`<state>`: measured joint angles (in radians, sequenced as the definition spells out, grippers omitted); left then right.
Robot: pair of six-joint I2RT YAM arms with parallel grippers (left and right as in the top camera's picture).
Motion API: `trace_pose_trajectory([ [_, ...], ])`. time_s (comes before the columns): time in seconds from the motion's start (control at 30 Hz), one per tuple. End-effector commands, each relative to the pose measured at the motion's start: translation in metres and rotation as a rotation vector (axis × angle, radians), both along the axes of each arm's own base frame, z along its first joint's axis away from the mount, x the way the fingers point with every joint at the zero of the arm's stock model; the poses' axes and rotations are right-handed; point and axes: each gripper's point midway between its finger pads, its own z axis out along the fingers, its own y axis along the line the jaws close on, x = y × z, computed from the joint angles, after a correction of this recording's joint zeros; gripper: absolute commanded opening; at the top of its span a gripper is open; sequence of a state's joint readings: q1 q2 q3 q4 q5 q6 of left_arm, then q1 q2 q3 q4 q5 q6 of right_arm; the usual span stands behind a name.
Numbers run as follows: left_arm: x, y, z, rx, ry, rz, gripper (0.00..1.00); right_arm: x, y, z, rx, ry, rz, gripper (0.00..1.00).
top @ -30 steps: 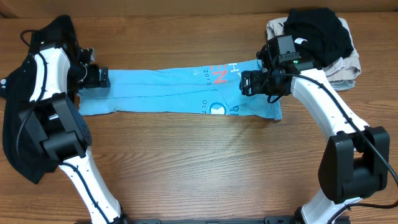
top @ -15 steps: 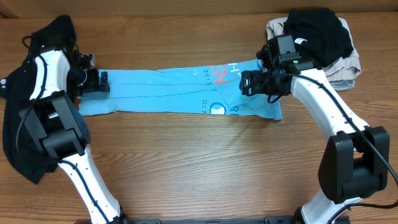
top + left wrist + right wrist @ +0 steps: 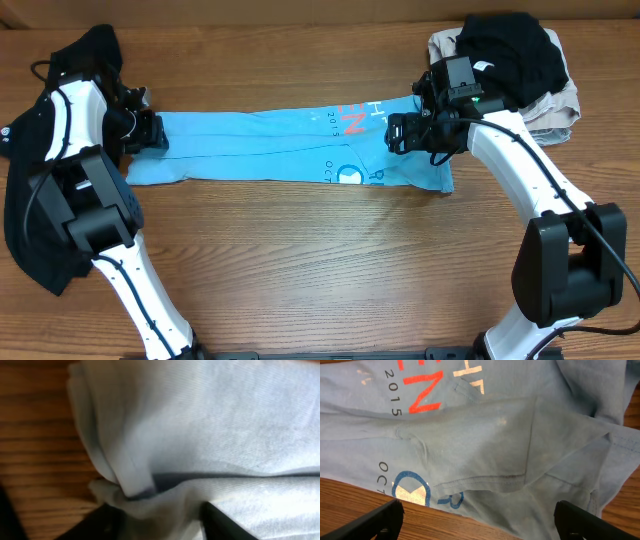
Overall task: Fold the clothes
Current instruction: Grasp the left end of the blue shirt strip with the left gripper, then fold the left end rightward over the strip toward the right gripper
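A light blue T-shirt [image 3: 280, 150] with white and red-orange lettering lies folded into a long band across the table. My left gripper [image 3: 150, 130] is at its left end. In the left wrist view the two dark fingers [image 3: 100, 522] are closing on a bunched fold of the pale fabric [image 3: 200, 425] between them. My right gripper [image 3: 405, 133] hovers over the shirt's right end, jaws wide apart. The right wrist view shows the lettering [image 3: 425, 390] and nothing between its fingers [image 3: 375, 520].
A black shirt [image 3: 30, 220] with a small white logo drapes over the table's left side under the left arm. At the back right a black garment [image 3: 510, 50] sits on a beige one [image 3: 555, 105]. Bare wood [image 3: 330, 260] fills the front.
My left gripper sank a little toward the table and its jaws have closed in on the fabric. The right arm has not moved.
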<state>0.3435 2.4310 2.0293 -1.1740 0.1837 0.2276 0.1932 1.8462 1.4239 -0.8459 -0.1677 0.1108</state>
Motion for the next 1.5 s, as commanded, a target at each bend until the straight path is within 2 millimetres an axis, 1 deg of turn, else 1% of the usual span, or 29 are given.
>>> trace_pose_trajectory([
  [0.0,-0.035,-0.053,-0.076,-0.184,0.205,0.010,0.28,0.004,0.000,0.005,-0.006,-0.020,0.002,1.00],
  [0.03,-0.034,-0.055,-0.077,-0.193,0.207,0.028,0.09,0.004,0.000,0.005,-0.006,-0.019,0.002,1.00],
  [0.07,-0.034,-0.054,-0.079,-0.191,0.214,0.048,0.04,0.003,0.000,0.005,-0.006,-0.019,0.002,1.00],
  [0.13,-0.033,-0.054,-0.079,-0.188,0.218,0.086,0.04,0.002,0.000,0.004,-0.007,-0.013,0.002,1.00],
  [0.2,-0.030,-0.051,-0.074,-0.184,0.205,0.093,0.04,0.001,0.000,0.004,-0.008,-0.008,0.002,1.00],
  [0.27,-0.026,-0.045,-0.064,-0.169,0.196,0.097,0.04,-0.001,-0.001,0.003,-0.006,0.003,-0.008,1.00],
  [0.3,-0.023,-0.038,-0.056,-0.147,0.191,0.108,0.04,-0.002,-0.001,0.003,-0.002,0.011,-0.021,0.99],
  [0.37,-0.014,-0.029,-0.036,-0.121,0.163,0.143,0.04,-0.004,-0.001,0.002,0.003,0.026,-0.044,0.97],
  [0.43,-0.001,-0.021,-0.009,-0.100,0.111,0.146,0.04,-0.006,-0.002,0.001,0.007,0.039,-0.062,0.97],
  [0.5,0.007,-0.014,0.016,-0.062,0.069,0.142,0.04,-0.007,-0.001,0.001,0.013,0.050,-0.078,0.97],
  [0.63,0.009,0.002,0.061,0.083,0.028,0.081,0.04,-0.010,-0.001,0.000,0.018,0.062,-0.075,0.97],
  [0.7,0.006,0.011,0.074,0.168,0.033,0.051,0.04,-0.011,-0.001,0.000,0.017,0.066,-0.075,0.97],
  [0.83,-0.004,0.028,0.092,0.320,0.068,0.036,0.04,-0.013,-0.001,-0.001,0.016,0.074,-0.075,0.97],
  [1.0,-0.005,0.044,0.106,0.410,0.063,0.088,0.04,-0.013,-0.001,-0.001,0.015,0.074,-0.074,0.98],
  [1.1,-0.004,0.045,0.116,0.422,0.049,0.099,0.04,-0.014,-0.001,-0.001,0.014,0.077,-0.075,0.98],
  [1.17,-0.001,0.043,0.123,0.418,0.029,0.100,0.04,-0.014,-0.002,-0.001,0.014,0.079,-0.075,0.98],
  [1.2,0.002,0.039,0.127,0.404,0.013,0.096,0.04,-0.014,-0.002,-0.001,0.014,0.080,-0.075,0.98],
  [1.23,0.007,0.030,0.129,0.371,-0.008,0.088,0.04,-0.014,-0.002,-0.001,0.014,0.081,-0.075,0.98],
  [1.3,0.015,0.009,0.131,0.291,-0.044,0.062,0.04,-0.014,-0.002,-0.001,0.013,0.081,-0.075,0.98],
  [1.33,0.019,-0.004,0.131,0.243,-0.058,0.048,0.04,-0.014,-0.002,-0.001,0.013,0.081,-0.075,0.98],
  [1.4,0.022,-0.027,0.129,0.175,-0.064,0.027,0.04,-0.014,-0.002,-0.001,0.013,0.080,-0.076,0.98],
  [1.47,0.024,-0.056,0.124,0.110,-0.056,0.007,0.04,-0.014,-0.002,-0.001,0.012,0.080,-0.076,0.98],
])
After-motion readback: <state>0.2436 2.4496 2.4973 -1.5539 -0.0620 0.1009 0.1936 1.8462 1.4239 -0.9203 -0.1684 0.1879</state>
